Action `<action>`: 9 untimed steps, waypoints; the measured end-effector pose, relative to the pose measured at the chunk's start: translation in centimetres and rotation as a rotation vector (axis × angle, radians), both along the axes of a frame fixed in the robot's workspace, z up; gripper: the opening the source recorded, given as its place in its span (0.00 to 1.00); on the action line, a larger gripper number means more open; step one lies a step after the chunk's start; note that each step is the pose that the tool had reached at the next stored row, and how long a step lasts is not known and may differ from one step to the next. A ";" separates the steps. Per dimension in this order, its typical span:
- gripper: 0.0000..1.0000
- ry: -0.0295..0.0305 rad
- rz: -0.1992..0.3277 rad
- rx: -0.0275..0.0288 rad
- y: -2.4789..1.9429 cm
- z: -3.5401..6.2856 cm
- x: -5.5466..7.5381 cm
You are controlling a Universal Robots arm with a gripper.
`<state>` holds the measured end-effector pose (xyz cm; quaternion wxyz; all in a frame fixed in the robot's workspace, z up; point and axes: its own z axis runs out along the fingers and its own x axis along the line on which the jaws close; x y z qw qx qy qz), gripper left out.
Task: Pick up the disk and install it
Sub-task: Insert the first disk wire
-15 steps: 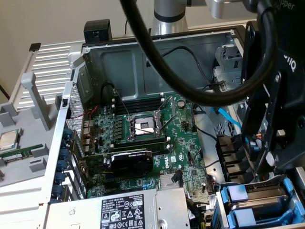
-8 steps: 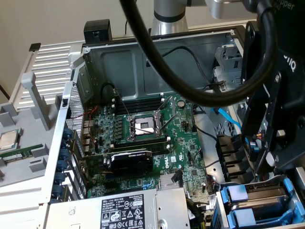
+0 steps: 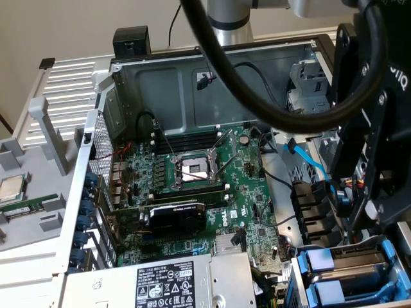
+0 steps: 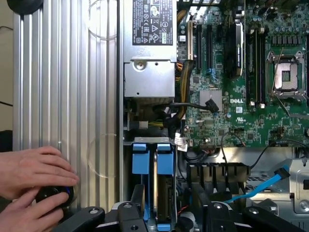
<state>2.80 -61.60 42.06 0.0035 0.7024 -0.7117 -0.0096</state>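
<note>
Looking down from the wrist, you can see your gripper [image 4: 166,189] with its jaws spread wide, the fingers standing clear of the disk's sides. It hangs over the drive bay, straddling the disk [image 4: 164,164], which sits on edge in its slot just beside another blue carrier [image 4: 145,162]. A person's hands [image 4: 34,169] rest on a black knob [image 4: 55,195] at the ridged silver panel [image 4: 63,96].
</note>
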 end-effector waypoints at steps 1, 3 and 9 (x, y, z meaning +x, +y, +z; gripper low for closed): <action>0.51 0.0000 0.000 -0.0001 0.00 0.06 0.2; 0.51 0.0001 0.000 -0.0001 0.00 0.14 0.5; 0.51 0.0003 0.000 0.0001 0.00 0.14 0.6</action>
